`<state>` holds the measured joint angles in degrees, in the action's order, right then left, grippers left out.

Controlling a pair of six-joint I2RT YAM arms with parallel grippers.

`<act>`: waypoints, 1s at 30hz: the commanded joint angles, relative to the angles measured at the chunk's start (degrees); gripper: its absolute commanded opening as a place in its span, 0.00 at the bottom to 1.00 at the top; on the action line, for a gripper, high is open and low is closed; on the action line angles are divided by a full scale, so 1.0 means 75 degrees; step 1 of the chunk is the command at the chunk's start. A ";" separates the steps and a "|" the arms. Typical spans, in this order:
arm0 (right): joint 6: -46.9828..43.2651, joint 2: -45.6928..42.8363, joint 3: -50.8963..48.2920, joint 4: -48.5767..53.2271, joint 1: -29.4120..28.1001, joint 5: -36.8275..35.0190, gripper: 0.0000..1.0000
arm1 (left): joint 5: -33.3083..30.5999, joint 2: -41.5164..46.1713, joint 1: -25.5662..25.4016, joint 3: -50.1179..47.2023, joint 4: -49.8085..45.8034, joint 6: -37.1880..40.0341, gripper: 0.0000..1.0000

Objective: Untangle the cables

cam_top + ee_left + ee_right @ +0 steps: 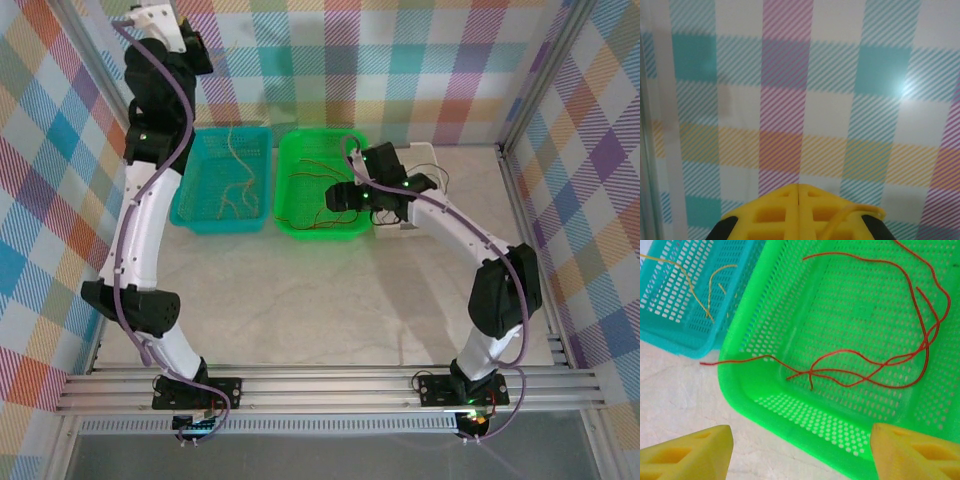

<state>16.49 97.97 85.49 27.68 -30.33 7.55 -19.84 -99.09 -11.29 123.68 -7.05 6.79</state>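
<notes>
Cables [811, 375], red, lie crossed in green basket [790, 415]; R pincer [800, 432] spread over near rim, L pincer [799, 186] pressed together. Best grab end overhanging rim, pull slow.

left arm [140, 220]: mine, stretched far along the left side | left gripper [799, 212]: my fingers pressed together | right arm [470, 240]: mine, elbow bent, reaching forward-left | right gripper [800, 450]: tilted down, my fingers spread wide

Red cables [318, 216] lay inside the green basket [320, 233]; the right gripper [352, 198] hung over its right side, and the teal basket [220, 226] sat just left of it.
</notes>
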 commanded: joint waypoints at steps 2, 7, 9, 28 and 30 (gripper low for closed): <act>0.0190 -0.0748 -0.0603 -0.0425 -0.0011 0.0334 0.74 | -0.0457 -0.0170 0.0372 -0.0761 0.0151 -0.0283 0.00; 0.0325 -0.1383 -0.1402 -0.0533 -0.0058 0.0395 0.76 | -0.0800 -0.0053 0.0463 -0.1834 0.0239 -0.0572 0.00; 0.0381 -0.1652 -0.1757 -0.0625 -0.0070 0.0276 0.77 | -0.0708 0.0009 0.0502 -0.2269 0.0140 -0.0980 0.00; 0.0609 -0.4174 -0.2989 0.0171 -0.0070 -0.0895 1.00 | 0.0016 -0.0555 0.0555 -0.4651 -0.1902 -0.3951 0.00; 0.0635 -0.4418 -0.3053 0.0351 -0.0070 -0.0968 1.00 | 0.0063 -0.0651 0.0553 -0.4715 -0.2154 -0.4210 0.00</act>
<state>20.56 67.05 63.77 27.70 -30.44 2.11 -20.29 -102.45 -8.03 89.41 -18.50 -19.99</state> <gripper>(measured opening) 0.996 0.055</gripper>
